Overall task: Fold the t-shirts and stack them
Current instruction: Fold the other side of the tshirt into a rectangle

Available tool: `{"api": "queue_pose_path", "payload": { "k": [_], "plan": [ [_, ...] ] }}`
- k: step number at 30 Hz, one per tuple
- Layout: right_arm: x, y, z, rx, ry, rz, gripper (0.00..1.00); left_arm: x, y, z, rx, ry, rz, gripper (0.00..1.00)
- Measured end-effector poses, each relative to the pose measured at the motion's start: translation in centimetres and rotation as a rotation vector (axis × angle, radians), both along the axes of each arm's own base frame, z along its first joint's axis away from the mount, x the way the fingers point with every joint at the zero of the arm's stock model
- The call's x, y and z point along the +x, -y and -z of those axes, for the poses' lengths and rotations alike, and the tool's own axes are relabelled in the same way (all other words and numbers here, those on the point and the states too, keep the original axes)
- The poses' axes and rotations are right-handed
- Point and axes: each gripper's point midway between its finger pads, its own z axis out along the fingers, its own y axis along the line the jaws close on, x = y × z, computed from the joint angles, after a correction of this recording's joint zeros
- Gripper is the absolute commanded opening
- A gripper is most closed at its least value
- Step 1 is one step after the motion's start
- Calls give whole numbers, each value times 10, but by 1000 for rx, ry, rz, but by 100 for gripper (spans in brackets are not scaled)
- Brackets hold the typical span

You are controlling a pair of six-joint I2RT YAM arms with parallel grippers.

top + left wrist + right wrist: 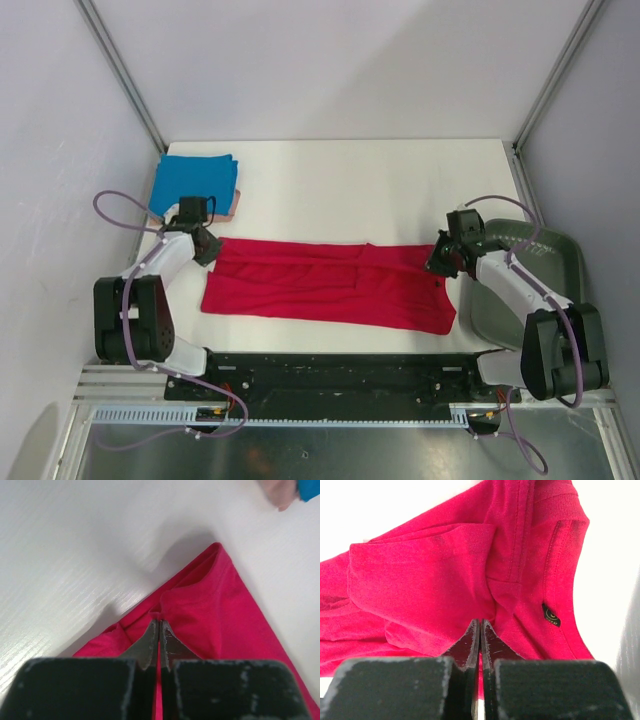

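Right wrist: red t-shirt (420, 570), tag (551, 615) illegible.

The red t-shirt (330, 285) is plain bright crimson, its small neck tag (551, 615) dark with a pale mark. The blue t-shirt (195, 182) is vivid and unpatterned, the orange t-shirt (237, 203) a pale salmon sliver. The surface (350, 190) is white, the bin (565, 265) dark grey.

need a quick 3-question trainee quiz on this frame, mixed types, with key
1. True or false: the blue t-shirt lies folded at the far left corner of the table.
2. The dark grey bin sits: A) at the far left, B) at the right side, C) mid-table.
3. What do the left tool and the right tool both pinch?
Key: 1 true; 2 B; 3 the red t-shirt.
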Motion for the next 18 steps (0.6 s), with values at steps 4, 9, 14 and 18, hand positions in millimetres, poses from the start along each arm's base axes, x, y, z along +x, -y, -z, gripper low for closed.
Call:
{"api": "queue_pose_path", "payload": {
  "k": [4,9,14,18],
  "plan": [
    [-3,-3,0,-2,-8,-10,0,2,-2,-10,2,34,-5,0],
    [-5,-8,1,-3,-9,-25,4,-7,-3,-2,1,13,-11,2],
    [-14,-7,13,-1,-43,-19,39,-26,-3,16,-4,-47,-14,57],
    [-17,-7,16,-1,-51,-21,45,-32,-3,12,-4,-36,-13,65]
  ]
}}
